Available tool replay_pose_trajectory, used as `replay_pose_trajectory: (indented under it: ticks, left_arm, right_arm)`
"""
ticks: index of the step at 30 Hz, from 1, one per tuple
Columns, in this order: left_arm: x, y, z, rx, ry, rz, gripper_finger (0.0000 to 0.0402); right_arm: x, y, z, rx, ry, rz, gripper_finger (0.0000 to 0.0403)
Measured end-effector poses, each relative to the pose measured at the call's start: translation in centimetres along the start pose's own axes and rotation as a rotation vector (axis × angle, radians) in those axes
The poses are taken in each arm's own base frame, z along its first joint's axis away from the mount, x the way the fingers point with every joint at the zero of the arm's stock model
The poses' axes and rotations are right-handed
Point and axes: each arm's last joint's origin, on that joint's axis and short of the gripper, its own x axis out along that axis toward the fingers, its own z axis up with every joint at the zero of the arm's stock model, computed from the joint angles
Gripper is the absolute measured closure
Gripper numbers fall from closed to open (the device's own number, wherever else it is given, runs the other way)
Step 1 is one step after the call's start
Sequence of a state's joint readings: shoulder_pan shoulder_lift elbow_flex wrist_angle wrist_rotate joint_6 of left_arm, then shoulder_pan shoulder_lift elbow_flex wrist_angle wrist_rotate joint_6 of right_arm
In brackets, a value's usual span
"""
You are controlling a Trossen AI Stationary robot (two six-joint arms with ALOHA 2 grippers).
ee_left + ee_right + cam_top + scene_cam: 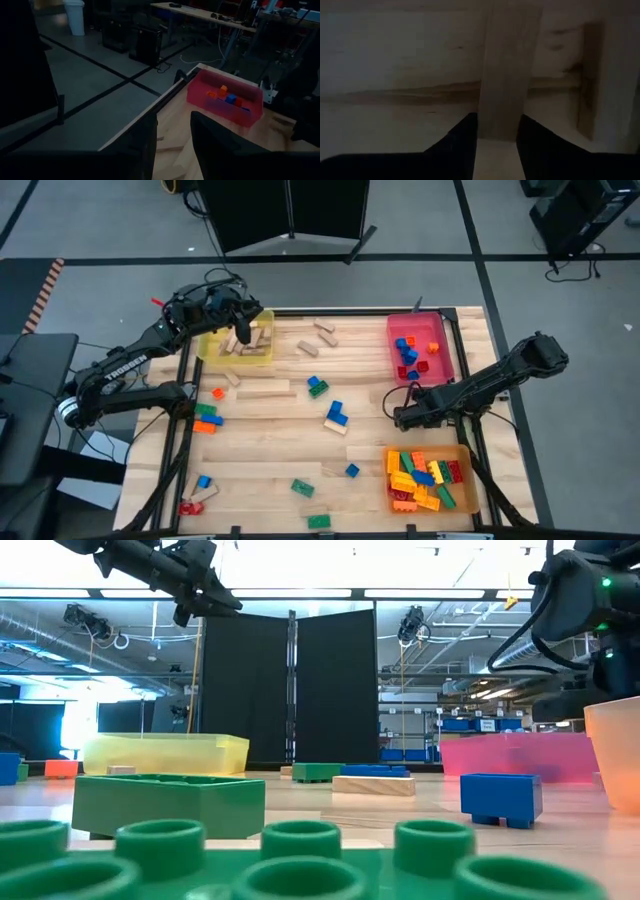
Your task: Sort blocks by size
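My right end effector [496, 131] is down at the bench [270, 465], in the gap between the red tray [447, 358] on the far side and the orange tray [462, 452] on the near side. Its fingers [460, 137] have narrowed onto a plain tan wooden block [506, 75], which runs straight out between them. I judge this a fresh grip, so the thing to do well is confirm it: lift slowly and straight up, watching that the block stays level and does not pivot, since I hold it by one end.

My left end effector [243, 320] hangs above the yellow tray [212, 352] at the far left, fingers narrow; I cannot tell whether anything sits between them. That tray already holds wooden pieces, so my block likely belongs there, well across the bench.

Loose blocks, such as a blue one [336, 414] and a green one [318, 387], lie along the way. I would carry high over them.
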State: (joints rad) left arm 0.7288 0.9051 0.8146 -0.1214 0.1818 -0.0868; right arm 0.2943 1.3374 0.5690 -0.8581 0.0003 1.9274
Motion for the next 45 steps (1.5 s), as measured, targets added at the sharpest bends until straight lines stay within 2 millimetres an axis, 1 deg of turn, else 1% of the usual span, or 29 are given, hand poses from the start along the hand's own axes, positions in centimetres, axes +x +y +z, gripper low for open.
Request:
replay_pose_trajectory:
  ticks: [2,7,11,14,17,22,25,28,31,36,38,41,45]
  left_arm:
    - [0.0,0.0,0.0,-0.018,-0.002,-0.001,0.0277]
    - [0.4,-0.4,-0.2,-0.105,0.015,-0.055,0.0277]
    - [1.1,-1.7,0.0,-0.111,-0.005,-0.138,0.0277]
    - [1.8,-2.9,0.3,-0.119,-0.053,-0.206,0.0277]
    - [2.6,-4.3,0.8,-0.166,-0.116,-0.284,0.0277]
    - [4.1,-6.5,0.4,-0.291,-0.124,-0.355,0.0277]
    - [4.9,-7.8,-0.3,-0.330,-0.092,-0.356,0.0281]
    - [5.6,-9.2,-1.0,-0.347,-0.081,-0.349,0.0285]
    - [6.2,-10.7,-1.4,-0.381,-0.109,-0.359,0.0290]
    - [7.4,-12.6,-1.9,-0.526,-0.166,-0.411,0.0292]
    - [8.0,-13.3,-2.2,-0.568,-0.159,-0.415,0.0292]
    - [9.0,-14.6,-2.0,-0.573,-0.139,-0.399,0.0292]
    - [10.6,-16.2,-1.1,-0.571,-0.123,-0.368,0.0292]
  right_arm:
    - [-0.5,0.5,-0.1,-0.075,-0.024,0.026,0.0280]
    - [-2.8,2.2,-0.6,-0.302,-0.059,0.121,0.0280]
    - [-5.6,3.4,-0.8,-0.499,-0.123,0.214,0.0280]
    - [-7.9,4.1,-0.8,-0.649,-0.227,0.293,0.0280]
    - [-10.0,4.1,-0.4,-0.780,-0.375,0.314,0.0280]
    - [-11.6,3.1,0.8,-0.957,-0.546,0.246,0.0280]
    - [-12.4,2.8,1.6,-1.003,-0.606,0.259,0.0280]
    - [-13.2,3.0,2.4,-1.033,-0.673,0.296,0.0280]
    - [-14.1,3.6,3.3,-1.052,-0.752,0.356,0.0280]
    - [-15.5,5.1,4.5,-1.100,-0.904,0.444,0.0280]
    - [-16.0,5.6,4.8,-1.117,-0.962,0.472,0.0280]
    - [-16.5,6.1,5.3,-1.122,-1.008,0.513,0.0280]
    - [-16.7,6.3,5.9,-1.116,-1.028,0.510,0.0280]
